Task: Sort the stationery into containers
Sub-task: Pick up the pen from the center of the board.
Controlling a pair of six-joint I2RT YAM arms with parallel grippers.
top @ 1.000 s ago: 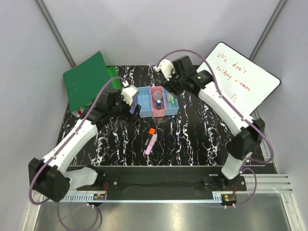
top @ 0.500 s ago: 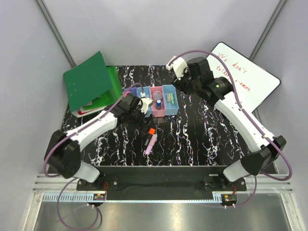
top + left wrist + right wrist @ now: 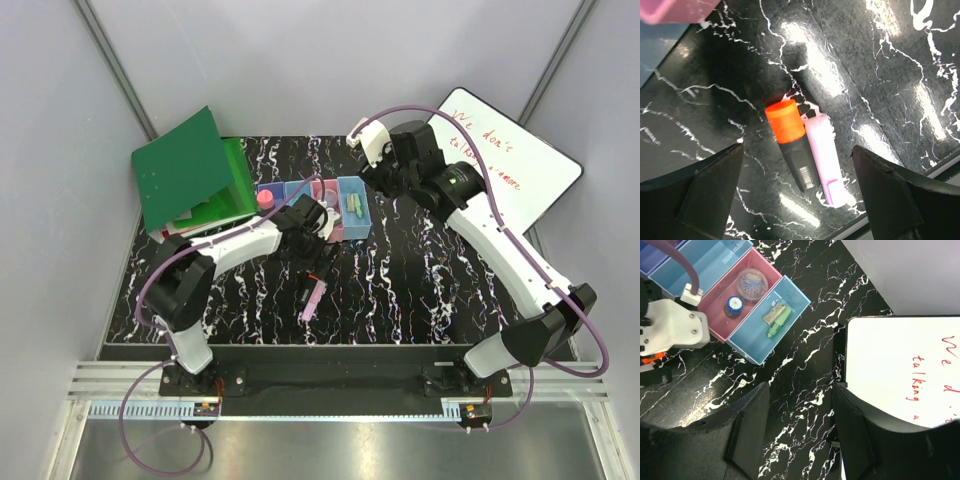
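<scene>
An orange-capped marker (image 3: 790,145) and a pink marker (image 3: 825,160) lie side by side on the black marbled table; in the top view they are the orange cap (image 3: 316,272) and pink body (image 3: 313,300). My left gripper (image 3: 797,200) is open and empty above them, one finger on each side. The four joined containers (image 3: 352,183) stand behind it. The pink bin (image 3: 760,261) holds a round grey piece (image 3: 752,279) and a small blue piece (image 3: 733,305). The right light blue bin (image 3: 747,345) holds a green highlighter (image 3: 776,325). My right gripper (image 3: 800,425) is open and empty, right of the bins.
A green folder (image 3: 185,170) leans at the back left. A whiteboard (image 3: 510,160) with red writing lies at the back right, close to my right gripper. A pink round item (image 3: 265,198) sits at the purple-blue bin.
My left arm has swung right and toward the near side, from the bins' left end to above the two markers. My right arm moved right off the bins, then held still.
</scene>
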